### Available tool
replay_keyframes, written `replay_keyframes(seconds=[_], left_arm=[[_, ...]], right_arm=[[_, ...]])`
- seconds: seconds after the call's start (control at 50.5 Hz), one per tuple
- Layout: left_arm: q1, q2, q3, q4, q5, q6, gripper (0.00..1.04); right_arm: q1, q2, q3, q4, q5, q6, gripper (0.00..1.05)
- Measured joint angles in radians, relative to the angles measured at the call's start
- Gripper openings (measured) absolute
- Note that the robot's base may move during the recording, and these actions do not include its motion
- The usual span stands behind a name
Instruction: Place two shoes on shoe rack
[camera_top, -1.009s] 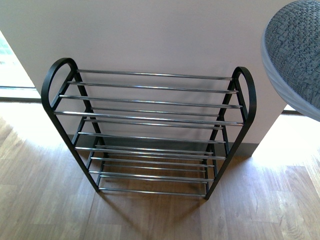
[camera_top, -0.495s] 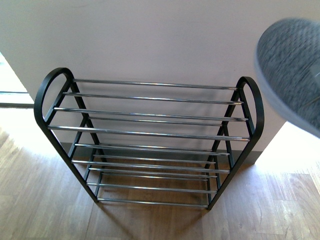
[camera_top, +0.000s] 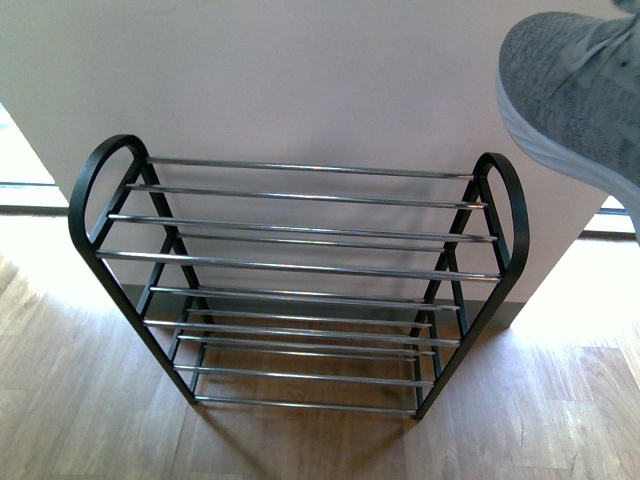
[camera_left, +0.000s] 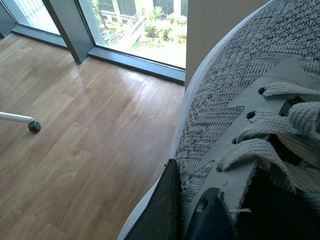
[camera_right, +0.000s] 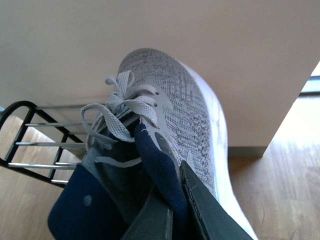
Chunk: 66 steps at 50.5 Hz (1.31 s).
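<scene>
The black shoe rack (camera_top: 300, 168) stands against the pale wall with bare chrome bars. One grey sneaker (camera_top: 575, 90) hangs in the air at the top right of the front view, above and to the right of the rack's right loop. In the right wrist view my right gripper (camera_right: 175, 212) is shut on this sneaker (camera_right: 175, 100), pinching its navy collar, with the rack (camera_right: 40, 125) below and beside it. My left gripper (camera_left: 187, 215) is shut on the side wall of the other grey sneaker (camera_left: 225, 100), held over the wooden floor. Neither arm shows in the front view.
Wooden floor (camera_top: 90, 400) lies in front of the rack. A floor-level window (camera_left: 145, 30) with a dark frame runs beside the wall. A chair leg with a caster (camera_left: 34, 126) rests on the floor in the left wrist view.
The sneaker at the right of the front view has risen toward the top corner and turned. The rack sits just as it did a moment ago.
</scene>
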Motion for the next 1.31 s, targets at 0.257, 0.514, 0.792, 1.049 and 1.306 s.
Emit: replay_keyframes(seconds=[0.257, 0.514, 0.792, 1.049, 1.306], left_arm=[[0.000, 0.000, 0.000, 0.000, 0.000, 0.000, 0.02], [0.000, 0.000, 0.000, 0.000, 0.000, 0.000, 0.02], [0.000, 0.000, 0.000, 0.000, 0.000, 0.000, 0.02], [0.000, 0.000, 0.000, 0.000, 0.000, 0.000, 0.02], [0.000, 0.000, 0.000, 0.000, 0.000, 0.000, 0.02]], right_arm=[[0.121, 0.274, 0.174, -0.056, 0.107, 0.160, 0.01], [0.229, 0.471, 0.300, -0.074, 0.222, 0.287, 0.01], [0.275, 0.668, 0.360, -0.033, 0.269, 0.397, 0.01], [0.243, 0.806, 0.416, 0.020, 0.314, 0.483, 0.01], [0.179, 0.866, 0.483, 0.018, 0.327, 0.576, 0.01]])
